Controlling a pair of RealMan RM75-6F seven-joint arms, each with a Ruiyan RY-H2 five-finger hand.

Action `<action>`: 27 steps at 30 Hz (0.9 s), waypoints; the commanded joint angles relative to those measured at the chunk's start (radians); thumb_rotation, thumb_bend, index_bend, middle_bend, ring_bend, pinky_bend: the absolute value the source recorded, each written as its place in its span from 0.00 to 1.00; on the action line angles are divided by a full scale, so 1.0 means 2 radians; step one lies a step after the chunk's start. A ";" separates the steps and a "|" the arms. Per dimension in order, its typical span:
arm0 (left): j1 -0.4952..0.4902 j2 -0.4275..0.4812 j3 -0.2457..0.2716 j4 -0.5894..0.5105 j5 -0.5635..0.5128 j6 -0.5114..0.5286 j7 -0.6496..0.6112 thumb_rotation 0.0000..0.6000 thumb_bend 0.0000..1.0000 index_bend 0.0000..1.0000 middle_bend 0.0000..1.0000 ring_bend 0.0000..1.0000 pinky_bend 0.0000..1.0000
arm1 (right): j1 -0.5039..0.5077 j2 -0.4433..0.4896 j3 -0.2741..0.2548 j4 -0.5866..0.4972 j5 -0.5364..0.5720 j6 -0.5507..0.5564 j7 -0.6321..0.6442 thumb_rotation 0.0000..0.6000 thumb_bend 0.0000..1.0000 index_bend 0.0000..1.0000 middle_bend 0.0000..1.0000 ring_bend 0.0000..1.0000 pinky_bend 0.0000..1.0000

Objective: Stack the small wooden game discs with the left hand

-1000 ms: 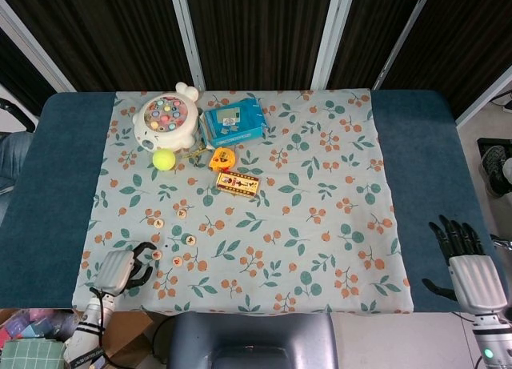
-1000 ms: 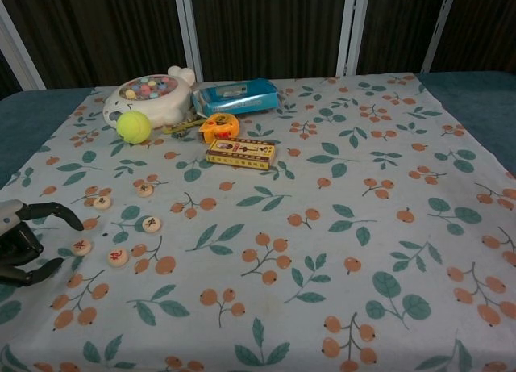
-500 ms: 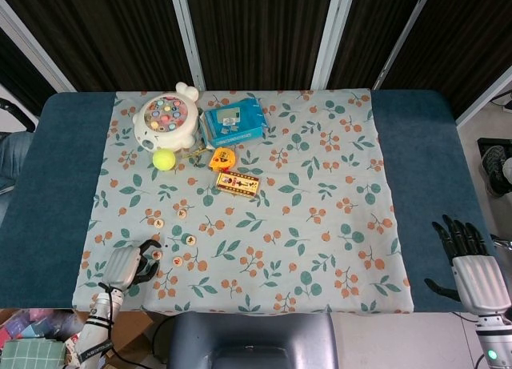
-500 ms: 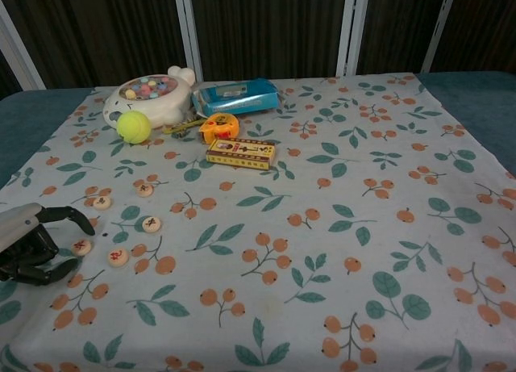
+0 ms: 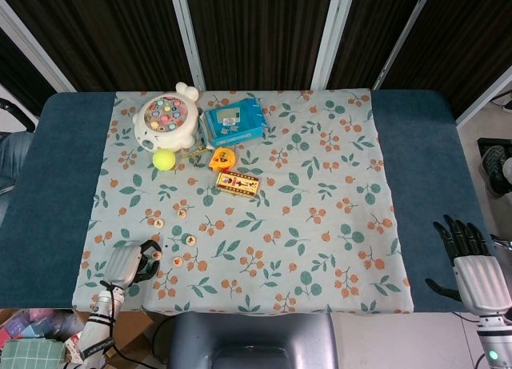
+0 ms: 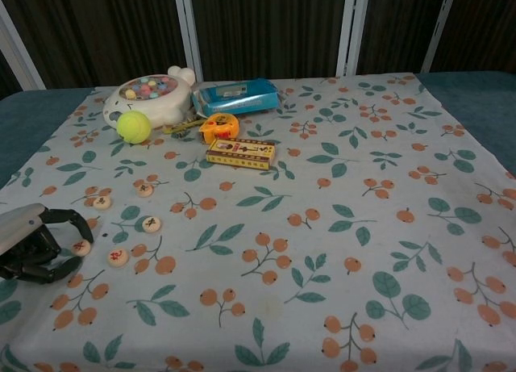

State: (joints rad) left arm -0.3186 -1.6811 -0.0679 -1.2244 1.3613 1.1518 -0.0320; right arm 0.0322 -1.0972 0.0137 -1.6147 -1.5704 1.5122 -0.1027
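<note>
Where the flowery cloth (image 6: 339,186) nears the front left edge, left hand (image 6: 32,244) down low, dark fingers (image 6: 74,220) curled over one small wooden disc (image 6: 81,247). Cannot tell if really holding it or only touching. Just beside it on the right, another disc (image 6: 118,257). A bit further back, a third disc (image 6: 151,223). Further back still, two more discs (image 6: 101,202) and (image 6: 144,190), near each other. All five flat on the cloth, none on top of another.

Right hand (image 5: 474,266) far off at the front right, well above the blue table (image 5: 424,169), fingers apart and straight, holding nothing.

Near the back of the cloth: round white fishing toy (image 6: 149,96), yellow-green ball (image 6: 133,127) just in front of it, blue pack (image 6: 235,96), small orange tape measure (image 6: 218,127), and flat yellow box (image 6: 240,153).
</note>
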 commanded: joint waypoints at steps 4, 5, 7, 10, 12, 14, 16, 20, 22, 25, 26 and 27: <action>-0.001 -0.002 0.000 0.003 -0.001 -0.001 -0.001 1.00 0.41 0.48 1.00 1.00 1.00 | 0.000 0.000 0.000 0.000 0.000 0.000 0.000 1.00 0.20 0.00 0.00 0.00 0.00; -0.001 -0.002 0.000 0.004 -0.001 -0.001 -0.001 1.00 0.41 0.49 1.00 1.00 1.00 | 0.000 0.000 0.000 0.000 0.000 0.000 0.000 1.00 0.20 0.00 0.00 0.00 0.00; -0.002 -0.003 -0.001 0.005 -0.002 0.000 -0.001 1.00 0.41 0.51 1.00 1.00 1.00 | -0.001 0.000 0.000 0.000 0.000 0.001 -0.001 1.00 0.20 0.00 0.00 0.00 0.00; -0.002 -0.003 -0.002 0.005 -0.002 0.001 0.000 1.00 0.41 0.52 1.00 1.00 1.00 | -0.001 0.000 0.000 0.000 0.000 0.001 -0.001 1.00 0.20 0.00 0.00 0.00 0.00; -0.003 -0.002 -0.004 0.005 -0.003 0.002 -0.001 1.00 0.41 0.53 1.00 1.00 1.00 | -0.001 0.000 0.000 0.000 0.000 0.000 -0.002 1.00 0.20 0.00 0.00 0.00 0.00; -0.004 -0.001 -0.006 0.002 -0.003 0.004 -0.001 1.00 0.41 0.54 1.00 1.00 1.00 | -0.001 0.000 0.000 0.000 0.000 0.000 -0.002 1.00 0.20 0.00 0.00 0.00 0.00; -0.006 0.001 -0.009 -0.003 -0.002 0.007 -0.002 1.00 0.41 0.54 1.00 1.00 1.00 | 0.000 0.000 0.000 0.000 -0.001 0.000 -0.001 1.00 0.20 0.00 0.00 0.00 0.00; -0.015 0.002 -0.021 -0.022 0.003 0.013 0.001 1.00 0.41 0.55 1.00 1.00 1.00 | 0.000 -0.001 -0.001 0.000 -0.002 -0.001 -0.003 1.00 0.20 0.00 0.00 0.00 0.00; -0.024 -0.001 -0.029 -0.033 0.001 0.011 0.008 1.00 0.41 0.55 1.00 1.00 1.00 | 0.000 -0.002 -0.001 0.000 -0.002 -0.002 -0.005 1.00 0.20 0.00 0.00 0.00 0.00; -0.038 -0.014 -0.043 -0.040 -0.008 0.006 0.027 1.00 0.41 0.54 1.00 1.00 1.00 | 0.001 -0.003 -0.001 0.000 -0.003 -0.003 -0.007 1.00 0.20 0.00 0.00 0.00 0.00; -0.042 -0.019 -0.047 -0.040 -0.012 0.003 0.035 1.00 0.41 0.54 1.00 1.00 1.00 | 0.001 -0.003 -0.001 0.000 -0.002 -0.004 -0.007 1.00 0.20 0.00 0.00 0.00 0.00; -0.047 -0.025 -0.051 -0.040 -0.018 -0.002 0.043 1.00 0.41 0.54 1.00 1.00 1.00 | 0.001 -0.003 -0.001 0.000 -0.002 -0.004 -0.007 1.00 0.20 0.00 0.00 0.00 0.00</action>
State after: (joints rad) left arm -0.3967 -1.7130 -0.1552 -1.2999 1.3411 1.1602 0.0330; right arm 0.0344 -1.1030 0.0114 -1.6140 -1.5742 1.5051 -0.1171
